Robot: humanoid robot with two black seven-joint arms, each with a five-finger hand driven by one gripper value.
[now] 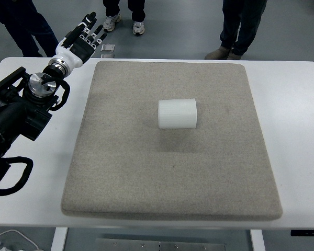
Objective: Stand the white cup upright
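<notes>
Head view: cup (177,113) on side, mid-mat (120,172). My left hand (79,44) far off, fingers (92,21) apart, empty. Step: approach. Next: reach over, grip, tip upright.

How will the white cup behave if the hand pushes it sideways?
The white cup lies on its round side, so it will probably roll. The gray mat looks rough and may slow it. The left hand is far from it.

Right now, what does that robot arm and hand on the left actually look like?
The left arm is built of chunky black segments with a round silver metal joint near the wrist. The left hand has a white wrist cuff and five black fingers with pale, silvery knuckle parts. No right arm shows.
</notes>
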